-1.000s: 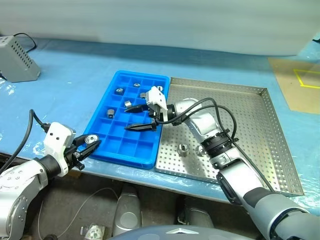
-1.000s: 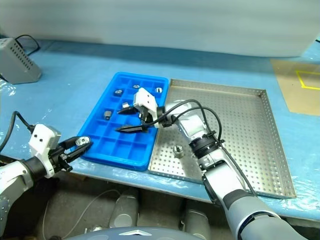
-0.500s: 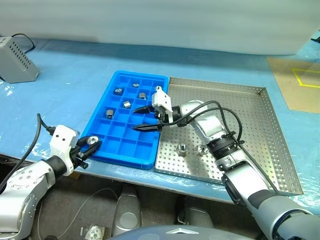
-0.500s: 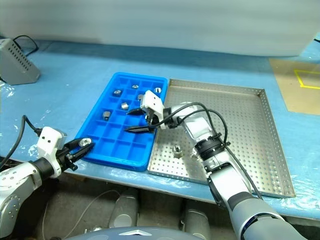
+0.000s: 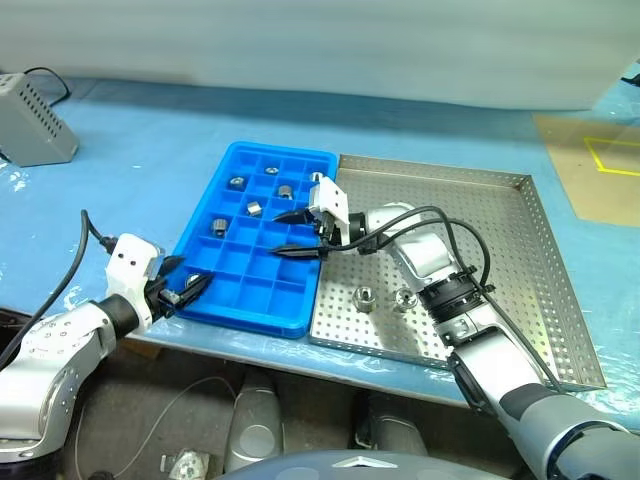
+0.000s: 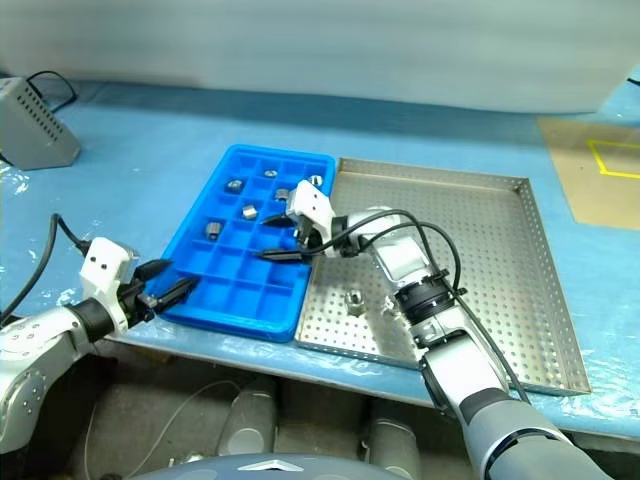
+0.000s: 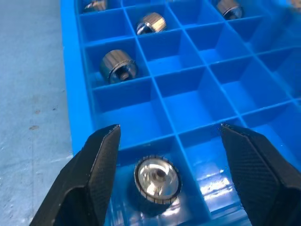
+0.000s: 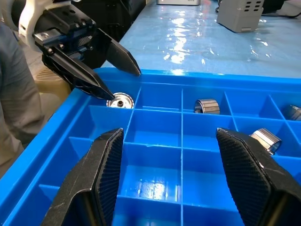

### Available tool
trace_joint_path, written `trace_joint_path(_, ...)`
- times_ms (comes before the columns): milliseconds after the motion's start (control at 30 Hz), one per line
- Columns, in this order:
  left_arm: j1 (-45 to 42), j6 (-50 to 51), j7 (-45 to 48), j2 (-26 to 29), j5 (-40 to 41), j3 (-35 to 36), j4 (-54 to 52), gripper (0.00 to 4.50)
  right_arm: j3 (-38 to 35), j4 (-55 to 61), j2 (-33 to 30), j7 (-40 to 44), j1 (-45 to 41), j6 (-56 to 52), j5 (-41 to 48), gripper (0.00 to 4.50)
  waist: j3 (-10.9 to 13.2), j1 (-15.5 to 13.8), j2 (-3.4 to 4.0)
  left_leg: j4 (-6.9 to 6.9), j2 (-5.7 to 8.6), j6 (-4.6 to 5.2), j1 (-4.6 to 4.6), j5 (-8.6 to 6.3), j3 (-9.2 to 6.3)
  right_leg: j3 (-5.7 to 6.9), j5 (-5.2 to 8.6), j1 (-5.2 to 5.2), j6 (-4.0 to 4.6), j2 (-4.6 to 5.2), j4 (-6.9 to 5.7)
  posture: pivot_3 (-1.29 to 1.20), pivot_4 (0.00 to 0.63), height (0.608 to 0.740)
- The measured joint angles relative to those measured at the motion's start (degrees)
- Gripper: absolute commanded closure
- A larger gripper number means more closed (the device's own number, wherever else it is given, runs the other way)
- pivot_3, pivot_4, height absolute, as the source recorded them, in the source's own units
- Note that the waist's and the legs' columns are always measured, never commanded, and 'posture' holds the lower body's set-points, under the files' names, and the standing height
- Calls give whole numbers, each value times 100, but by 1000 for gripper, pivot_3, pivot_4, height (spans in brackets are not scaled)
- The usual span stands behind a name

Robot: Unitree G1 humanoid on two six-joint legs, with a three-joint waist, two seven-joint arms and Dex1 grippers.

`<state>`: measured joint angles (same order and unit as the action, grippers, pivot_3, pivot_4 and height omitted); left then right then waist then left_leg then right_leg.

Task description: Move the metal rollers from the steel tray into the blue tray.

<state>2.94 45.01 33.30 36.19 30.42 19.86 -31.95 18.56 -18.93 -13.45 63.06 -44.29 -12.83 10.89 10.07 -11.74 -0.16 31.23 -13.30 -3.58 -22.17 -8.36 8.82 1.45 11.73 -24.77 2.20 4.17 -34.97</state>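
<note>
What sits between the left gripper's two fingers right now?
A metal roller lies in a corner compartment of the blue tray, between the open left gripper's fingers and touching neither; the left wrist view shows it.

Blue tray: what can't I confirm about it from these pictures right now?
- Left wrist view: the blue tray runs past the picture's edges, so its full roller count is cut off.
- Head views: the right end effector hides compartments beneath it.
- Head views: the left end effector covers the corner compartment.
</note>
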Motion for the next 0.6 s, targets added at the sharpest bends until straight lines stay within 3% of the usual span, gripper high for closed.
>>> trace_joint_path(133, -825, 239, 125, 146, 465, -93, -86, 923, -109, 166, -172, -85, 41, -122, 15, 1257, -1, 36, -1, 23, 5, -2, 8, 1, -1, -8, -1, 1, 1, 2, -27, 231, 150, 740)
trace_joint_path(267, -1747, 267, 537, 272, 586, -792, 257, 923, -500, 631, -757, -132, 360, -375, 72, 1257, -3, 43, 4, 38, 8, -13, 13, 9, 0, -14, 0, 6, -1, 3, -47, 99, 150, 740)
trace_joint_path(433, -2617, -242, 1240, 130, 117, -2034, 1431, 923, -927, 1345, -1199, -607, 967, -802, 71, 1257, -4, 340, 5, 50, 9, -43, 16, 27, 0, -22, -2, 3, -3, 1, -60, -109, 150, 740)
trace_joint_path(600, -3447, -1113, 1982, -428, -506, -2999, 2863, 923, -1438, 2456, -1503, -1240, 1822, -1345, 103, 1257, -6, 669, 4, 51, 16, -43, 16, 29, 1, -32, -3, 6, -5, 0, -56, -227, 150, 740)
